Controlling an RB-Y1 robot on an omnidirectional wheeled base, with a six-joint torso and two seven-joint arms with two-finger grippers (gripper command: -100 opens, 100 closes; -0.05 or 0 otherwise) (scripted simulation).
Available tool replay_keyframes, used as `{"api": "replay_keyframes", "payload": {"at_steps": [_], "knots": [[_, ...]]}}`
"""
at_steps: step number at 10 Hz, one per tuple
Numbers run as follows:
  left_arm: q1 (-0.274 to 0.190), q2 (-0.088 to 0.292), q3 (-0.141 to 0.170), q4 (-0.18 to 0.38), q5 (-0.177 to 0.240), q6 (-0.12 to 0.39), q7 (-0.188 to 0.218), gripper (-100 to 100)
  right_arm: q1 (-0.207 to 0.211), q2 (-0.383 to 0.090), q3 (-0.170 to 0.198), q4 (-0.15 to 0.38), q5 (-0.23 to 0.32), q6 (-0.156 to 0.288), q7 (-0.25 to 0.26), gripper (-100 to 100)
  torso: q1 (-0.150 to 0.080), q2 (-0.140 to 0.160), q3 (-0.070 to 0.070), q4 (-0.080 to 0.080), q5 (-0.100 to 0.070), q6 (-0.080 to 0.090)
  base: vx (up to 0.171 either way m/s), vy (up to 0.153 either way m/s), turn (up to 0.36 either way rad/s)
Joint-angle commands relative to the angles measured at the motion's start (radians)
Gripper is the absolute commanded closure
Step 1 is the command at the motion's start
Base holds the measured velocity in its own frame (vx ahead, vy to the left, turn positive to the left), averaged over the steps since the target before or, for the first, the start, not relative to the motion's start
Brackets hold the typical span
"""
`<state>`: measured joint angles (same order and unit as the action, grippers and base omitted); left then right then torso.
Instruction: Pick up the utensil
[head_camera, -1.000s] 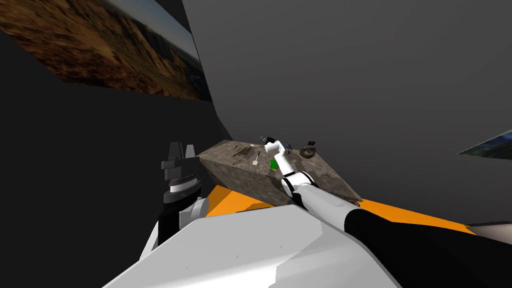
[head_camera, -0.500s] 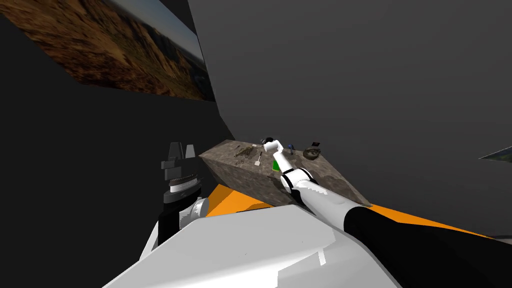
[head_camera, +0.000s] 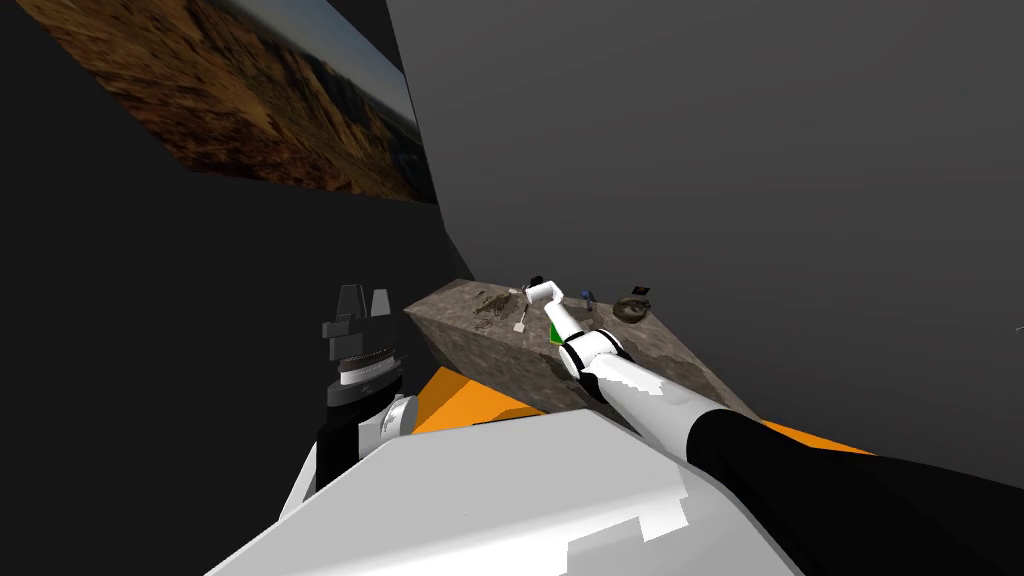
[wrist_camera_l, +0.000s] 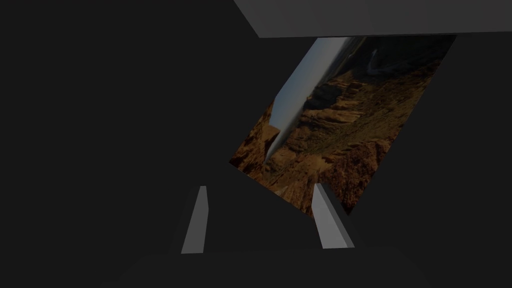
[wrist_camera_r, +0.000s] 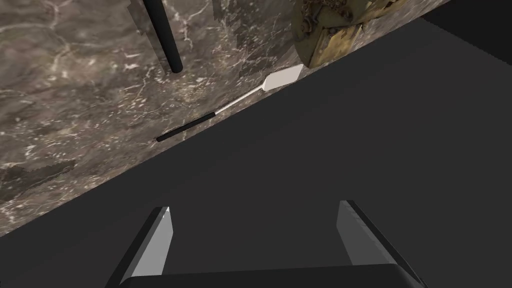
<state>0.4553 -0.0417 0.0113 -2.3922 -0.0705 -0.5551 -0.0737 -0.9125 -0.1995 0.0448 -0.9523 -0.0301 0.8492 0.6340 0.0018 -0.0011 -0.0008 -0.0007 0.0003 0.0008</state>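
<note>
A small spatula (wrist_camera_r: 230, 105), with a white blade and a thin black handle, lies flat on the marble counter (wrist_camera_r: 75, 125), right along the counter's edge where it meets a flat dark grey surface (wrist_camera_r: 350, 140). Its blade end lies just beside an olive-brass object (wrist_camera_r: 335, 25) on the same counter. A black rod (wrist_camera_r: 162, 35) stands further in from that edge.

The right gripper (wrist_camera_r: 255, 207) is held clear of the spatula, jaws wide and empty. In the head view this gripper (head_camera: 533, 282) hangs over the counter's (head_camera: 470, 340) far part, near a green object (head_camera: 553, 335) and a dark pot (head_camera: 631, 308).

The left gripper (head_camera: 362, 300) is raised off the counter's left end, and its fingers (wrist_camera_l: 197, 220) are spread with nothing between them.
</note>
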Motion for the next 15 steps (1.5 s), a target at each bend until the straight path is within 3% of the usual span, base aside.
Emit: {"api": "replay_keyframes", "payload": {"at_steps": [1,3,4,5,9,15], "knots": [[0.0,0.0,0.0,0.0,0.0,0.0,0.0,0,-0.018,-0.005,0.006,0.05,-0.02,0.05,0.034,-100,0.0,0.0,0.0,0.0,0.0,0.0,0.019,0.024,0.115],[0.0,0.0,0.0,0.0,0.0,0.0,0.0,0,-0.018,-0.005,0.006,0.068,-0.02,0.059,0.034,-100,-0.001,0.0,0.0,0.0,0.0,0.0,0.011,0.011,0.008],[0.0,0.0,0.0,0.0,0.0,0.0,0.0,0,-0.039,-0.007,0.012,0.112,-0.034,0.097,0.06,-100,-0.001,0.001,0.001,0.0,0.0,0.0,0.012,0.015,0.095],[0.0,0.0,0.0,0.0,0.0,0.0,0.0,0,-0.039,-0.007,0.012,0.131,-0.034,0.097,0.06,-100,-0.001,0.001,0.0,0.0,0.0,0.0,0.015,0.013,0.056],[0.0,0.0,0.0,0.0,0.0,0.0,0.0,0,-0.09,-0.008,0.027,0.279,-0.073,0.197,0.127,-100,0.0,0.0,0.0,0.0,0.0,0.0,0.028,0.024,0.089],[0.0,0.0,0.0,0.0,0.0,0.0,0.0,0,-0.127,-0.016,0.039,0.43,-0.105,0.274,0.18,-100,0.0,-0.001,0.0,0.0,0.0,0.0,0.025,0.015,0.064]]}}
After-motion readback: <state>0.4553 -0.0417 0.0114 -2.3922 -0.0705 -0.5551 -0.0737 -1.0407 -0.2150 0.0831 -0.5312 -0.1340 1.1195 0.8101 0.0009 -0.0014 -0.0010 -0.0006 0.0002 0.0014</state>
